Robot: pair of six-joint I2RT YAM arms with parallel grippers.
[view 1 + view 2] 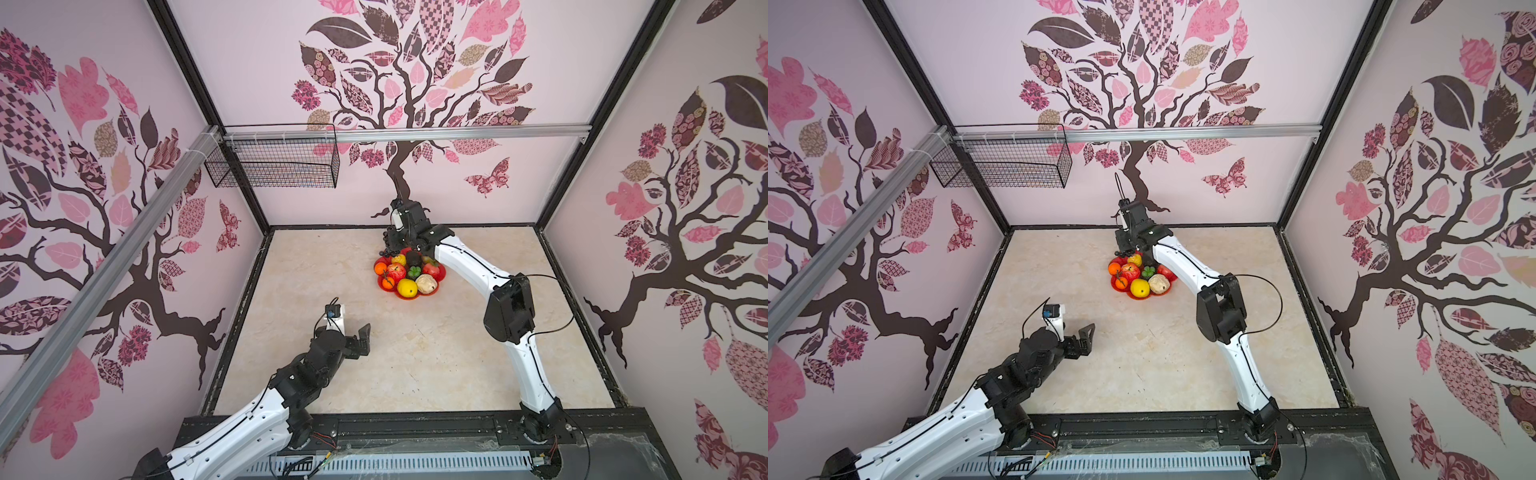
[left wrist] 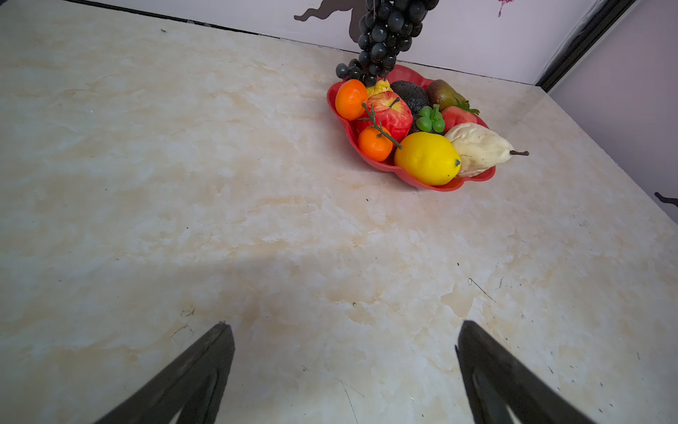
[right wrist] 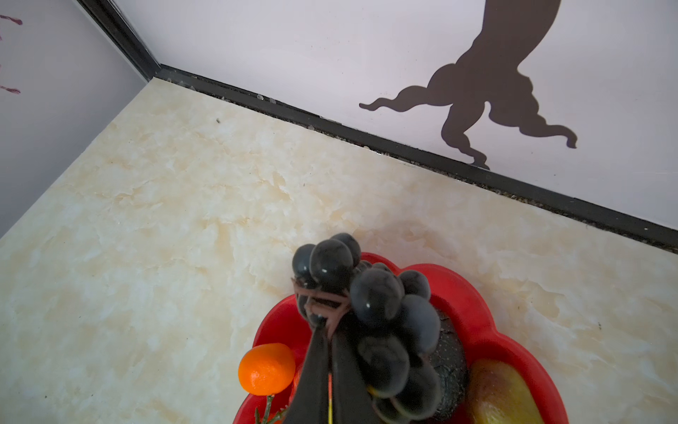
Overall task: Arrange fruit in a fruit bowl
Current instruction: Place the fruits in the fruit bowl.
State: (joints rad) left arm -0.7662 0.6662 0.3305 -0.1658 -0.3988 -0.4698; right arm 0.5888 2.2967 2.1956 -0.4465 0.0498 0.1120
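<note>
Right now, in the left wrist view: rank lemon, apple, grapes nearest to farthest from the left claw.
1. Lemon: near rim of bowl, closest to left claw.
2. Apple: mid-bowl, behind the lemon.
3. Grapes: hanging from right claw, over far rim.

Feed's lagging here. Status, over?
Right gripper shut on stem of dark grape bunch, above glossy red scalloped fruit bowl. Left gripper open, empty, parked apart. Nothing in the way.

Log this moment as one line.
right hand: shut on grape bunch stem, hanging over far edge of fruit bowl | left hand: open, empty, above table | other fruit: in bowl
</note>
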